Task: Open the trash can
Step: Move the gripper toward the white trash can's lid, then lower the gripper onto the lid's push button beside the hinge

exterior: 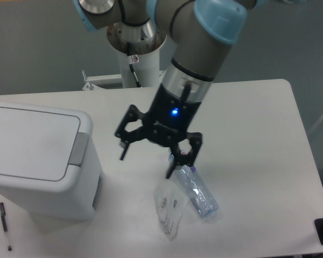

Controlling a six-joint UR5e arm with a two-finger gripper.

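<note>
A pen (pixel 5 226) lies near the desk's (pixel 258 140) front left corner, just in front of the trash can (pixel 40 161), dark and thin, running roughly front to back; the trash can stands at the left edge of the desk, a white boxy bin with rounded corners, its flat lid (pixel 31 142) down and closed; a grey rectangular push tab (pixel 79 148) sits on the rim at the lid's right side, facing the middle of the desk; to the right of the bin, above the desk's middle, the gripper (pixel 146 159) hangs from the arm with its two black fingers spread apart and nothing between them, a blue light glowing on the body above; it is apart from the trash can, to the right of the tab; below and right of the fingers, toward the front edge, a crumpled clear plastic wrapper (pixel 168 208) lies flat; touching its right side, a clear plastic bottle (pixel 196 192) lies on its side, angled from back left to front right.
</note>
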